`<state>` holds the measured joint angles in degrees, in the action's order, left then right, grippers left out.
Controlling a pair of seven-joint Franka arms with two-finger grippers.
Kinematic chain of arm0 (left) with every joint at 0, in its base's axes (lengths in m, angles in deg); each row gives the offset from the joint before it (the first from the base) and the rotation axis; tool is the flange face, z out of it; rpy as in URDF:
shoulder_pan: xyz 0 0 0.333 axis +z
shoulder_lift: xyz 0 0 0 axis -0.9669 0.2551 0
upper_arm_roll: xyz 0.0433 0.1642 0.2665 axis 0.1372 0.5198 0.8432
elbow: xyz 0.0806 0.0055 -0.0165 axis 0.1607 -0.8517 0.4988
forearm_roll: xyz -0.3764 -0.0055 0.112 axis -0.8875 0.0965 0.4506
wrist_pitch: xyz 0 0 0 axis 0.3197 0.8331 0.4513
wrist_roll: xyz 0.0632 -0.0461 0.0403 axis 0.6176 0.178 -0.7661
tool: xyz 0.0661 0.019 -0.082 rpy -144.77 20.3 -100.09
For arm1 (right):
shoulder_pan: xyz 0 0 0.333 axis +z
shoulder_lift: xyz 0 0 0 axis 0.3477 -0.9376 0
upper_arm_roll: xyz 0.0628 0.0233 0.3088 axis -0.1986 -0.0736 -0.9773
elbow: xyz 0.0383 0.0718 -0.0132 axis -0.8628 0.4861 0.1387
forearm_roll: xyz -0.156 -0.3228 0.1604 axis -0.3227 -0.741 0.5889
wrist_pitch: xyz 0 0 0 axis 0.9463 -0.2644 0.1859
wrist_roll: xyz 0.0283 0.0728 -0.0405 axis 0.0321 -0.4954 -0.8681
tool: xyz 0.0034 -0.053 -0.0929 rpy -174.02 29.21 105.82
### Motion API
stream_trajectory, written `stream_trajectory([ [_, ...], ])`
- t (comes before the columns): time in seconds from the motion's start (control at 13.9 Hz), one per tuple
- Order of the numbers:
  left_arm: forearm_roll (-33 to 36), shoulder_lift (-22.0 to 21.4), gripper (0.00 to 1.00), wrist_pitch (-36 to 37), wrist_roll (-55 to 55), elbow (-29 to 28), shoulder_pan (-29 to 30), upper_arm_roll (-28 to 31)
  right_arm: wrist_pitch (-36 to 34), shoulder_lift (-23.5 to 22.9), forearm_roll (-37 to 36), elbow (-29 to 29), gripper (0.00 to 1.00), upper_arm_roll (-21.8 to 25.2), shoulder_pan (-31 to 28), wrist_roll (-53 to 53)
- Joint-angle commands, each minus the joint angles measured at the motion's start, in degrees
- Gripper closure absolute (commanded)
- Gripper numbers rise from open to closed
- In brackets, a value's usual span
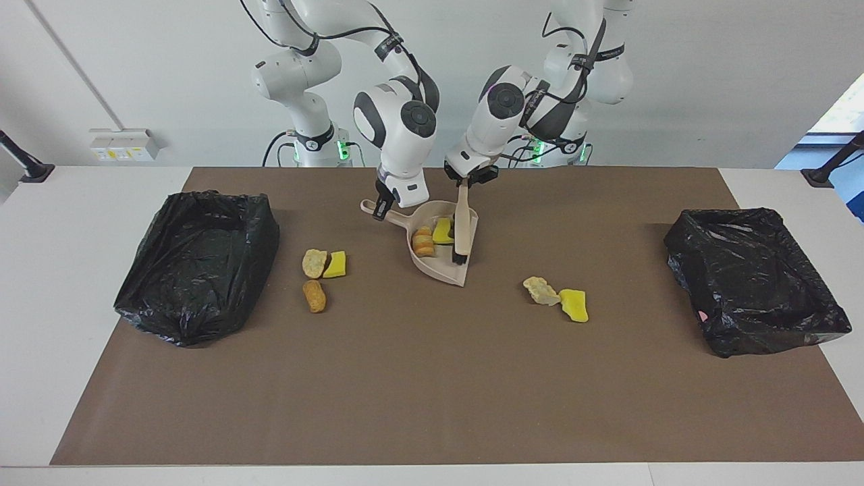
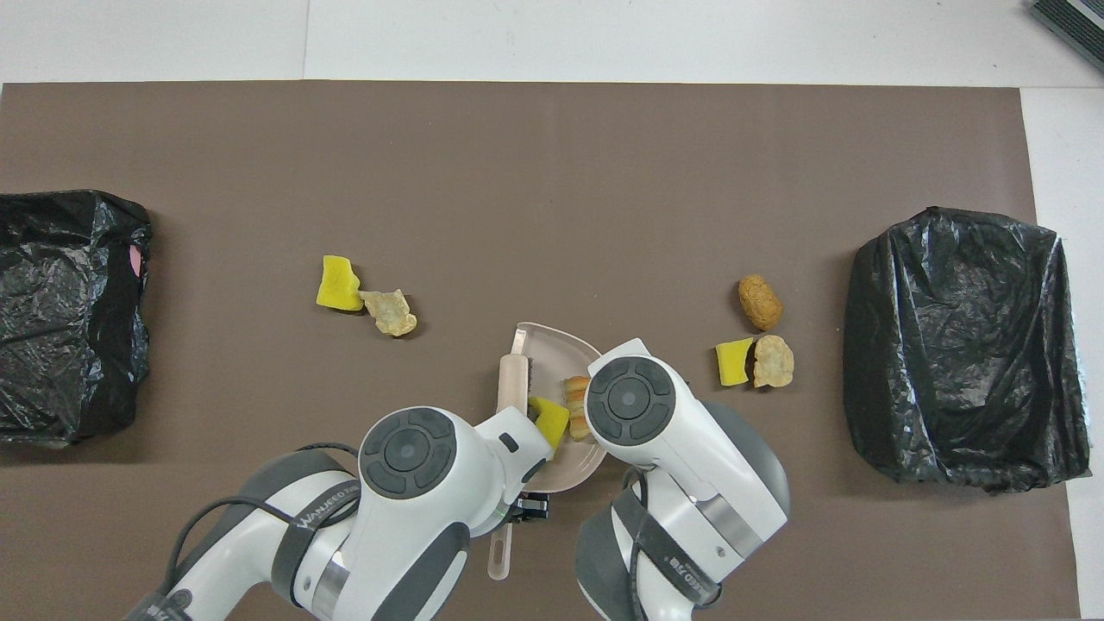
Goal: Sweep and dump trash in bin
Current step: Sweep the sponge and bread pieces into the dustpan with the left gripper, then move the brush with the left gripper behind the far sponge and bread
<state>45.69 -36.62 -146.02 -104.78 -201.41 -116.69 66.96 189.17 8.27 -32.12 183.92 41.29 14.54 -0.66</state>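
While the brush [image 1: 462, 223] is pinched in the left jaws over the dustpan [image 1: 442, 266] | its handle is clamped by the right jaws | two trash bits [image 1: 432, 236] are held in the pan | five are left on the table [image 1: 432, 391].

- Bright, even indoor light fills both views, sharp edge to edge.
- Daylight enters at a corner of the facing view.
- Short soft shadows on the brown mat [image 1: 432, 378]; faint sheen on black bags [image 1: 752, 280].
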Motion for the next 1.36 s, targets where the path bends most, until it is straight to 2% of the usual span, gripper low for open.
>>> stream_trajectory([
  [0.0,7.0,0.7,1.00,2.5,1.0,3.5,4.9,0.0,0.1,-0.2,-0.4,0.1,1.00,-0.3,-0.3,2.5],
  [0.07,10.0,1.0,1.00,2.9,1.3,4.8,7.4,-0.1,0.1,-0.2,-0.3,-0.1,1.00,-0.4,-0.3,3.0],
  [0.22,15.6,4.4,1.00,4.4,1.9,9.6,11.3,-0.1,0.1,-0.2,-0.1,-0.9,1.00,-0.5,-0.2,6.0],
  [0.43,16.3,10.1,1.00,7.2,9.0,18.4,18.8,-0.1,1.3,-1.2,3.6,-3.1,1.00,-0.5,0.4,6.8],
  [0.57,18.9,11.8,1.00,7.3,17.1,20.6,24.1,-0.1,3.5,-2.4,4.9,-4.4,1.00,-0.5,0.4,6.6],
  [0.79,22.2,13.9,1.00,7.7,26.0,22.0,29.4,0.0,3.7,-5.5,5.2,-7.8,1.00,-1.4,2.2,6.8],
  [0.93,24.6,14.2,1.00,7.7,33.5,20.8,33.1,-0.1,3.1,-5.8,4.7,-8.3,1.00,-1.4,2.2,6.7],
  [1.15,24.8,14.9,1.00,8.4,37.1,18.5,33.8,-0.1,1.9,-5.9,4.0,-7.0,1.00,-1.3,3.3,7.7],
  [1.29,24.6,13.8,1.00,9.1,41.5,15.6,35.0,-0.2,0.8,-5.8,3.9,-6.5,1.00,-1.3,3.4,11.3],
])
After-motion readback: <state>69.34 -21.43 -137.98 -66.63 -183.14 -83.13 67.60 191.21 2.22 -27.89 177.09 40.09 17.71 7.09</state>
